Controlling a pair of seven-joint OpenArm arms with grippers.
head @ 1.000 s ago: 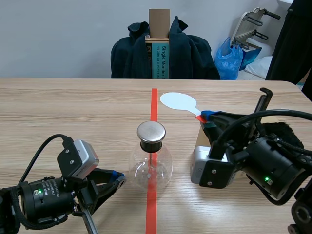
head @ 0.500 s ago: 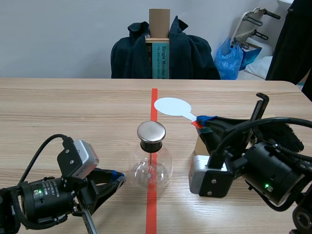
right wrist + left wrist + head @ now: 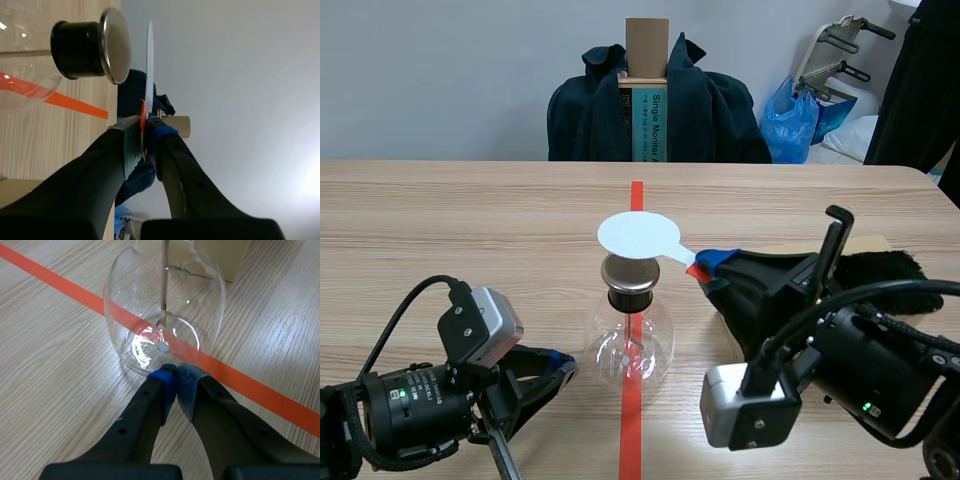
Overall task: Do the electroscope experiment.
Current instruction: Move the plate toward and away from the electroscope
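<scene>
Electroscope (image 3: 630,322) now under white disc (image 3: 638,236), which moved leftward, pinched in right tool (image 3: 704,265); left tool (image 3: 176,380) pressed together.

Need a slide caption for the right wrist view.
Right gripper holds white disc edge-on, close to the electroscope's metal cap.

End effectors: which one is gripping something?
The right end effector, shut on the white disc, holding it over the metal cap. The left end effector is shut on nothing beside the flask.
</scene>
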